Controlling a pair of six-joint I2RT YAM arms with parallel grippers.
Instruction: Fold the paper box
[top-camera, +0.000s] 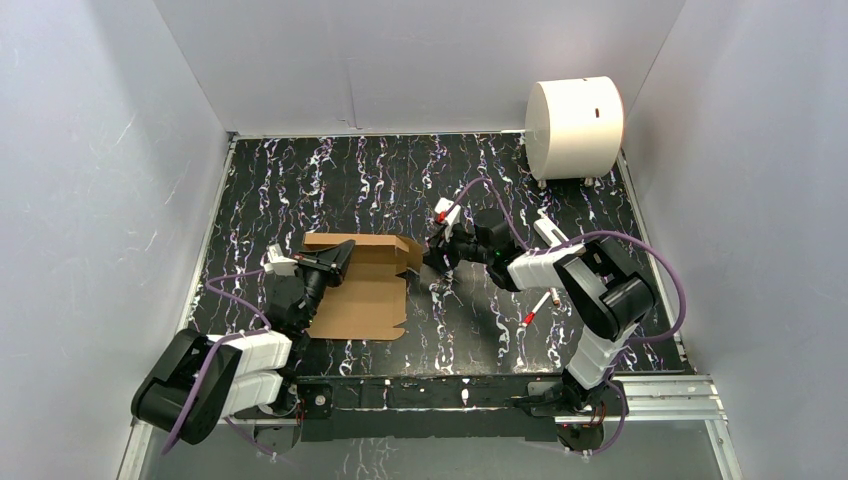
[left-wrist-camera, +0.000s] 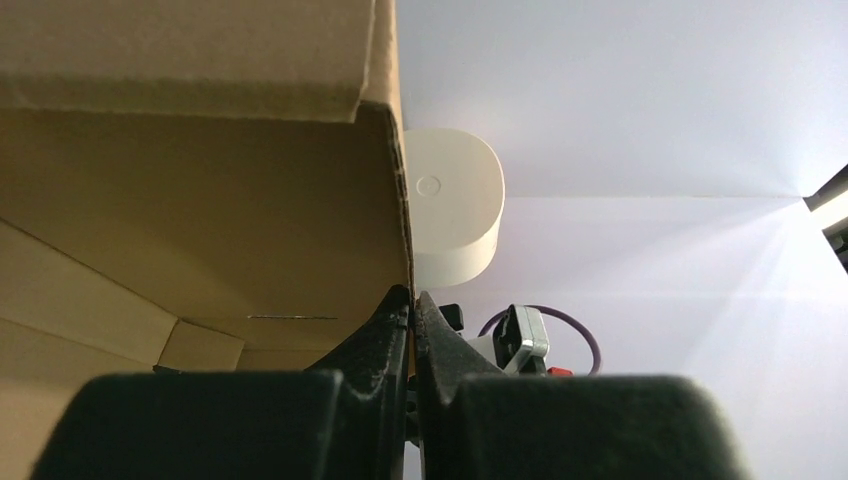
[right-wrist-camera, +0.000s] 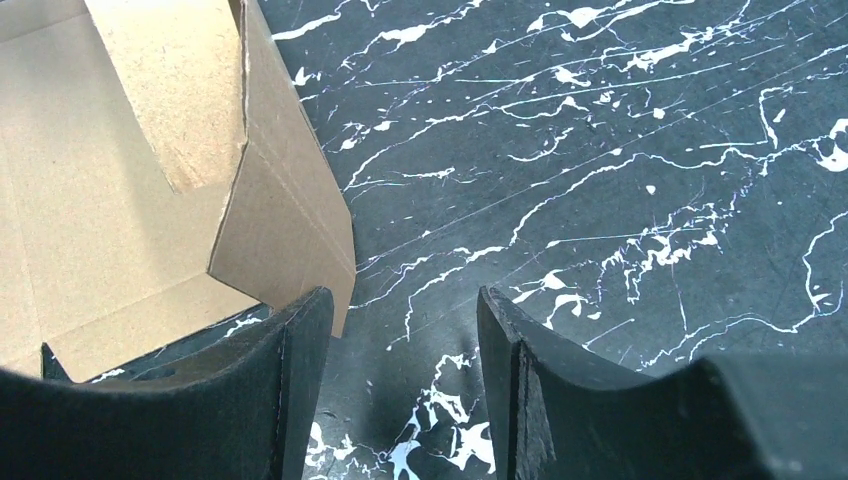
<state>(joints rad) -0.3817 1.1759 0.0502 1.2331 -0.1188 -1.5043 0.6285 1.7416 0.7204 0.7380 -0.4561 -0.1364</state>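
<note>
— Where is the box?
— The paper box (top-camera: 362, 292) lies on the black marbled table (top-camera: 480, 190), left of the middle. Its base is flat, and its far wall and a flap at the right end stand up.

— And your left gripper (left-wrist-camera: 412, 300)?
— Mine is pinched tight on a raised cardboard edge near the middle of the box's far wall. The sheet runs straight down between the two tips. Past that edge my wrist camera sees the white cylinder (left-wrist-camera: 452, 200) at the back.

— The right one?
— My right gripper (right-wrist-camera: 400, 312) stands open at a middling width, low over the table at the box's right end. Only bare tabletop shows between its tips. The nearer tip is just beside the corner of the raised flap; I cannot tell whether they touch.
</note>
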